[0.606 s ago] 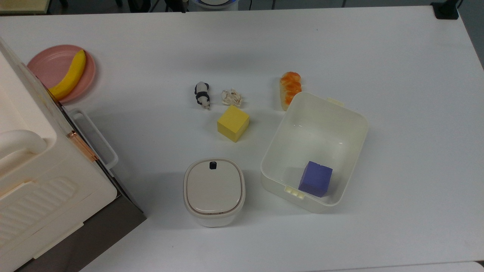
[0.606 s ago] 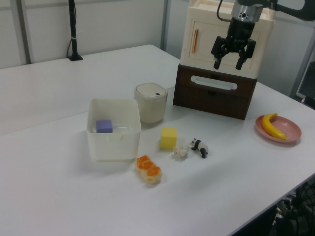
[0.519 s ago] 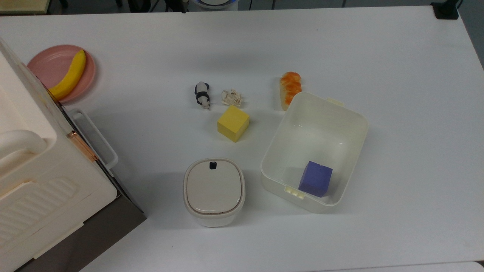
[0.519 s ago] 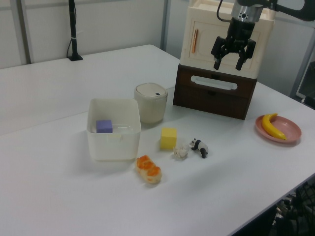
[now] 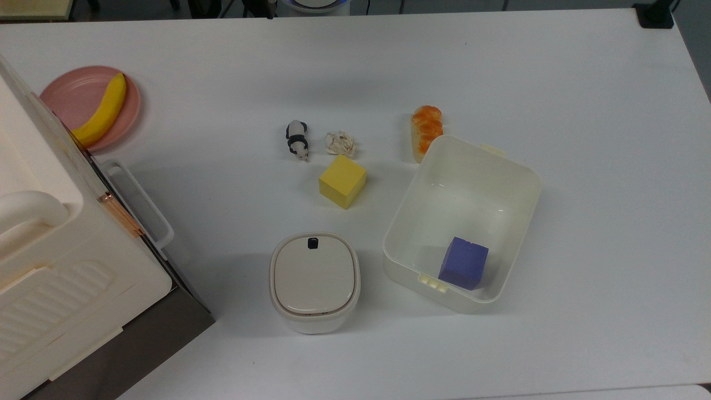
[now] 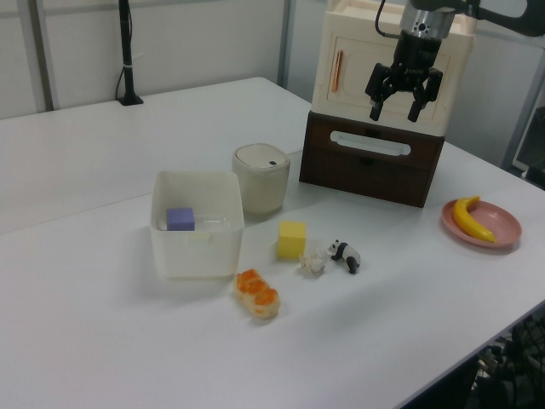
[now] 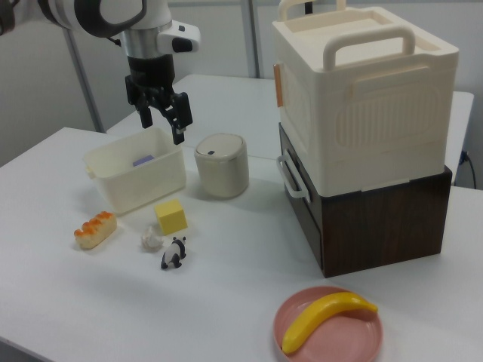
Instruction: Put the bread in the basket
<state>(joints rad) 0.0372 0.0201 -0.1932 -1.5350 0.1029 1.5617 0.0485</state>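
Approach step not yet begun. The gripper (image 6: pixel 401 109) hangs high above the table, fingers spread wide and empty. The bread (image 5: pixel 426 131) lies on the table just outside the basket (image 5: pixel 516 166), at the top view's upper-left corner of it. Next move, in my judgement: descend over the loaf and close.

Glossy orange-brown crust is seen on the bread (image 5: pixel 426 132), just beside the basket (image 5: pixel 514 166), which looks like smooth cream plastic. Inside the basket, a matt purple cube (image 5: pixel 463 263) is seen. Crumpled paper (image 5: pixel 340 143) with a rough look is noted near a matt yellow cube (image 5: pixel 342 181). The table (image 5: pixel 583 111) is smooth, matt white. The drawer base (image 7: pixel 377 219) appears wood-grained.
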